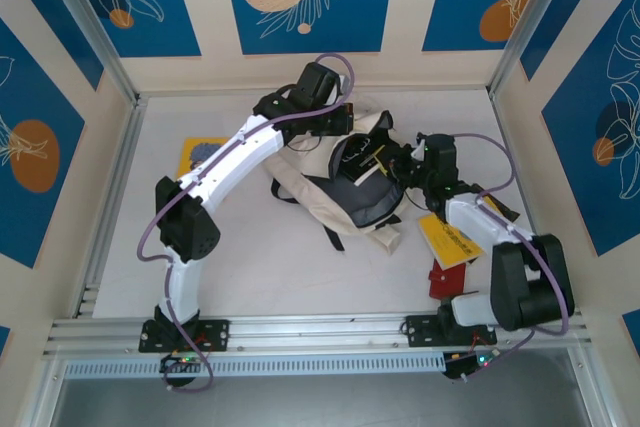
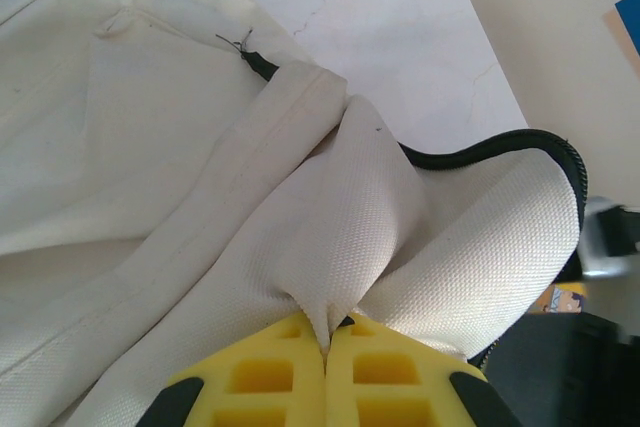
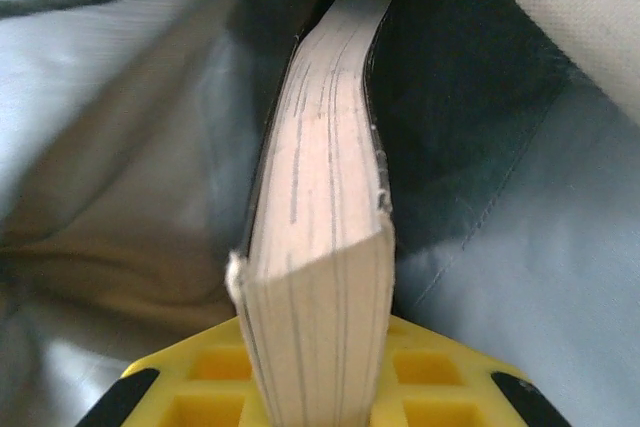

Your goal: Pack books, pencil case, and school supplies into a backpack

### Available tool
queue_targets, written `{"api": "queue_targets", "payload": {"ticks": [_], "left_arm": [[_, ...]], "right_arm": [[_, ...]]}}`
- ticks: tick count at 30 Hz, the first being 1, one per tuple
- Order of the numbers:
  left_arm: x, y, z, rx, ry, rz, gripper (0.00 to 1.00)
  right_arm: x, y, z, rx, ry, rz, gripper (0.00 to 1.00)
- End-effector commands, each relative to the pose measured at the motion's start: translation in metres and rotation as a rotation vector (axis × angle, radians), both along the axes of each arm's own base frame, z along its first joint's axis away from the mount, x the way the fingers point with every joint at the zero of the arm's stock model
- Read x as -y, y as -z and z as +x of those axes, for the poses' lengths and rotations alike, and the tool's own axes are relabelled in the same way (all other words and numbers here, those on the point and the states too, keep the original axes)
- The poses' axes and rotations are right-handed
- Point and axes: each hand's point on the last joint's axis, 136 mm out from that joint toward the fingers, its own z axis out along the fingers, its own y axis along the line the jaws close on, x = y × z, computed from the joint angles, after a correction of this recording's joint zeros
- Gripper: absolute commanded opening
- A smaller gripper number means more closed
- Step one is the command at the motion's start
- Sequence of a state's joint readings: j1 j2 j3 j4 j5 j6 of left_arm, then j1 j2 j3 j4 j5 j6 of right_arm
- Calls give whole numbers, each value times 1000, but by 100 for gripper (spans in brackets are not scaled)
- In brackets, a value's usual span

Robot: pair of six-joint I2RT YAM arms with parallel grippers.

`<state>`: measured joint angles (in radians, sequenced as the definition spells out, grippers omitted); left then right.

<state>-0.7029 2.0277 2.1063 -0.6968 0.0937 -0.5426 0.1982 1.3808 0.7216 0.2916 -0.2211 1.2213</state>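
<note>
The cream-white backpack (image 1: 318, 195) lies mid-table with its dark mouth open toward the right. My left gripper (image 1: 343, 129) is shut on a fold of the backpack's upper rim fabric (image 2: 350, 207), pinched between the yellow fingertips (image 2: 327, 342) and lifted. My right gripper (image 1: 408, 163) is shut on a black-covered book (image 1: 362, 159), which is pushed partway into the opening. In the right wrist view the book's page edge (image 3: 320, 197) runs straight ahead from the gripper (image 3: 320, 392) into the grey lining (image 3: 120, 147).
A yellow book (image 1: 200, 155) lies on the table left of the left arm. Another yellow book (image 1: 452, 237) and a red one (image 1: 440, 282) lie at the right, near the right arm's base. The backpack's dark zipper edge (image 2: 480, 147) curls by the pinched fold.
</note>
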Motion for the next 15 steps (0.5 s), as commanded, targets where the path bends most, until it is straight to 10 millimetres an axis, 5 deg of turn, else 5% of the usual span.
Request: {"api": "queue_targets", "payload": {"ticks": [1,15], "left_arm": [[1,-36,13,69,-45,-78,0],[4,-27,20,40,-69,-75,0]], "right_arm": [[-11,-39,32,183,43,53,0],[-51,21,92,182,-8,116,0]]}}
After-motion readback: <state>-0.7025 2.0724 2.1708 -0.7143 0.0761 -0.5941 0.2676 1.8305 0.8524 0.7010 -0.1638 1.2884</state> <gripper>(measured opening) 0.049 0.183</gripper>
